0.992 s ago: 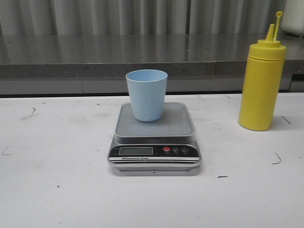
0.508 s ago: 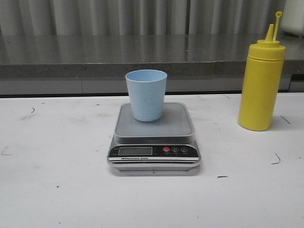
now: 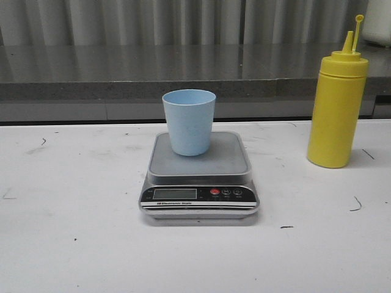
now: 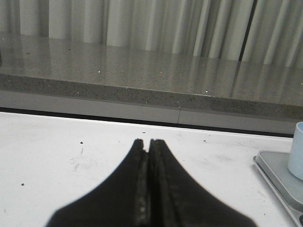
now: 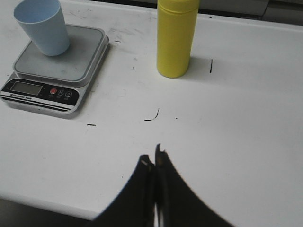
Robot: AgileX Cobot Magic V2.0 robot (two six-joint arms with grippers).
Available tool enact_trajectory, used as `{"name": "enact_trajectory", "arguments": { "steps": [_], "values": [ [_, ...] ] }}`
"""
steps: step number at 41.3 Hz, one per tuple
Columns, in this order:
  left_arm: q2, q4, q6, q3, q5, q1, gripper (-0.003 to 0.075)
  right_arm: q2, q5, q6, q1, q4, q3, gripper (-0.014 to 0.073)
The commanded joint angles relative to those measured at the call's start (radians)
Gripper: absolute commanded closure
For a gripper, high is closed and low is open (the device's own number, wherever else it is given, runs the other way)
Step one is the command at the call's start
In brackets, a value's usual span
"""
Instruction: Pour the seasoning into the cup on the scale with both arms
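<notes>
The pale blue cup [image 3: 189,121] stands upright on the grey platform of the silver scale [image 3: 199,177] at the table's middle. The yellow seasoning bottle [image 3: 336,107] stands upright on the table to the right, its cap off the nozzle. Neither arm shows in the front view. My left gripper [image 4: 148,142] is shut and empty, low over the white table, left of the scale [image 4: 279,177] and cup [image 4: 297,150]. My right gripper [image 5: 152,156] is shut and empty near the table's front edge, well short of the bottle [image 5: 176,38], the scale [image 5: 54,71] and the cup [image 5: 42,26].
A grey stone ledge [image 3: 153,73] runs along the back of the white table [image 3: 73,232], with pale curtains behind it. Small black marks dot the tabletop.
</notes>
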Motion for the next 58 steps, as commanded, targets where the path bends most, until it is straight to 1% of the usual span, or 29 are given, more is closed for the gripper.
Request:
{"name": "enact_trajectory", "arguments": {
  "steps": [1, 29, 32, 35, 38, 42, 51, 55, 58],
  "values": [
    [-0.017, 0.001, -0.002, 0.025, -0.086, -0.003, 0.074, 0.006, -0.065, -0.008, 0.002, -0.011, -0.032, 0.0662],
    [-0.017, 0.001, -0.002, 0.025, -0.086, -0.003, 0.074, 0.006, -0.065, -0.008, 0.002, -0.011, -0.032, 0.0662],
    [-0.017, 0.001, -0.002, 0.025, -0.086, -0.003, 0.074, 0.001, -0.067, -0.008, 0.0, -0.042, -0.029, 0.0662],
    [-0.017, 0.001, -0.002, 0.025, -0.086, -0.003, 0.074, -0.024, -0.081, -0.021, -0.012, -0.043, -0.009, 0.0659],
    [-0.017, 0.001, -0.002, 0.025, -0.086, -0.003, 0.074, -0.055, -0.138, -0.081, -0.04, -0.011, 0.03, 0.0657],
    [-0.017, 0.001, -0.002, 0.025, -0.086, -0.003, 0.074, -0.112, -0.25, -0.151, -0.087, 0.039, 0.125, 0.0657],
    [-0.017, 0.001, -0.002, 0.025, -0.086, -0.003, 0.074, -0.265, -0.576, -0.153, -0.196, 0.048, 0.369, 0.0662],
    [-0.017, 0.001, -0.002, 0.025, -0.086, -0.003, 0.074, -0.324, -0.689, -0.153, -0.212, 0.049, 0.471, 0.0662],
    [-0.017, 0.001, -0.002, 0.025, -0.086, -0.003, 0.074, -0.356, -0.747, -0.153, -0.212, 0.049, 0.528, 0.0662]
  ]
}}
